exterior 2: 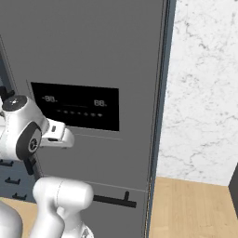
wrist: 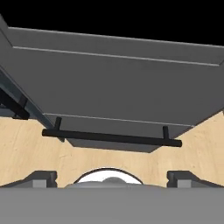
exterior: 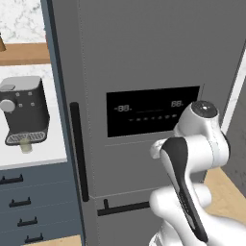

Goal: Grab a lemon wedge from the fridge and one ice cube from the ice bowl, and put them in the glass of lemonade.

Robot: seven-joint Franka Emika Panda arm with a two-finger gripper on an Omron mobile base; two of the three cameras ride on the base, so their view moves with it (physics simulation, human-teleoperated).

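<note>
The fridge [exterior: 144, 72] [exterior 2: 93, 56] stands shut right in front of me, a tall grey steel cabinet with a black display panel [exterior: 151, 110] and a long black bar handle [exterior: 78, 151]. In the hand view my gripper [wrist: 112, 178] points down at the fridge's lower front [wrist: 113, 87] and its horizontal black handle [wrist: 111, 138]; the fingers are spread wide with nothing between them. The glass of lemonade [exterior: 26, 147] sits under the coffee machine's spout on the white counter at the left. The lemon wedge, the ice cube and the ice bowl are out of view.
A dark coffee machine [exterior: 23, 111] stands on the white counter [exterior: 33, 156] over dark blue drawers [exterior: 38, 206]. A marble wall [exterior 2: 204, 93] flanks the fridge's right side. Light wooden floor [exterior 2: 190, 209] lies below.
</note>
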